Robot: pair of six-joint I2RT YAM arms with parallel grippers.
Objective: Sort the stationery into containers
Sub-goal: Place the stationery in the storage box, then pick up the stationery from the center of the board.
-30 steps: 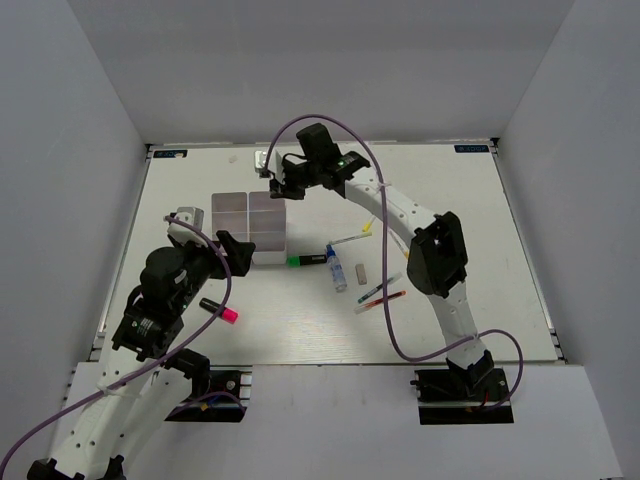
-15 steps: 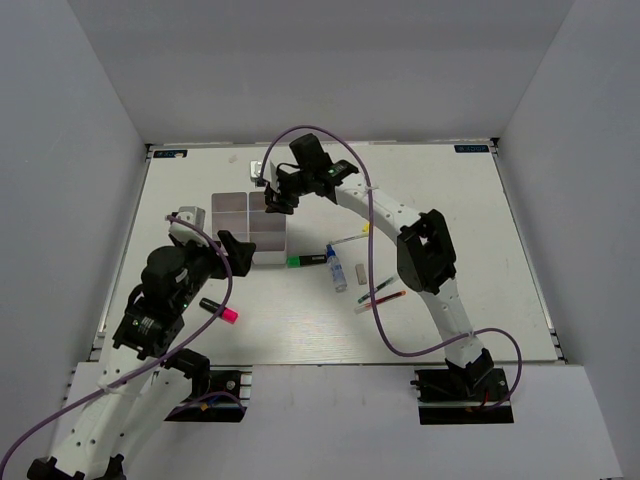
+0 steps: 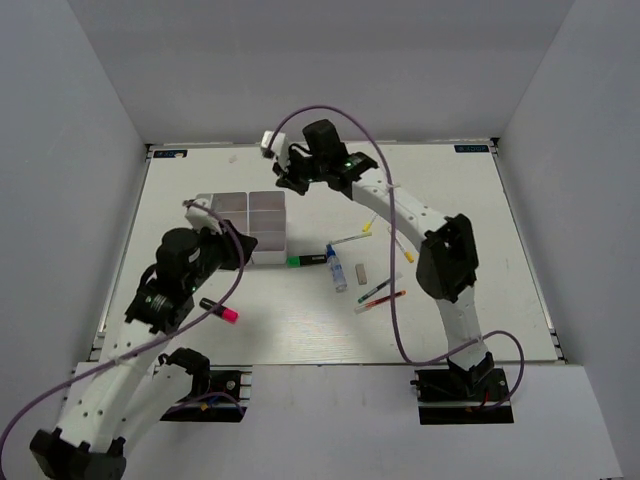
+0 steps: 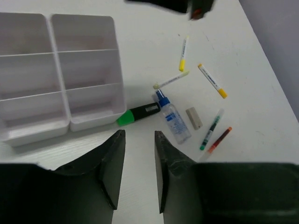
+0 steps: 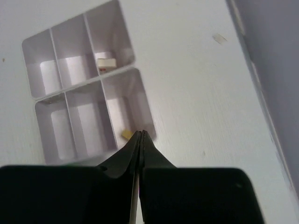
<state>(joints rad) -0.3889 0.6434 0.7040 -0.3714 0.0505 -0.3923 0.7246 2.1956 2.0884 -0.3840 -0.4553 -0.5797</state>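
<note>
The white divided tray (image 3: 248, 214) lies left of centre on the table. Above its far right corner hovers my right gripper (image 3: 283, 178), shut and empty (image 5: 141, 133). A white eraser (image 5: 105, 62) lies in one compartment of the tray (image 5: 70, 91), and a small yellowish piece (image 5: 125, 134) lies in another near my fingertips. My left gripper (image 3: 236, 252) hangs just in front of the tray (image 4: 49, 51), open with nothing between its fingers (image 4: 140, 140). The green highlighter (image 4: 138, 114), blue-capped tube (image 4: 173, 119), beige eraser (image 4: 194, 117) and several thin pens (image 4: 211, 80) lie on the table to the tray's right.
A black marker with a pink cap (image 3: 218, 310) lies on the table under my left arm. Grey walls close in the table on the left, right and far sides. The right arm's purple cable (image 3: 395, 330) loops over the right half.
My right gripper dipped over the tray with its jaws apart, then rose back and shut. My left arm moved forward toward the tray and its jaws narrowed.
</note>
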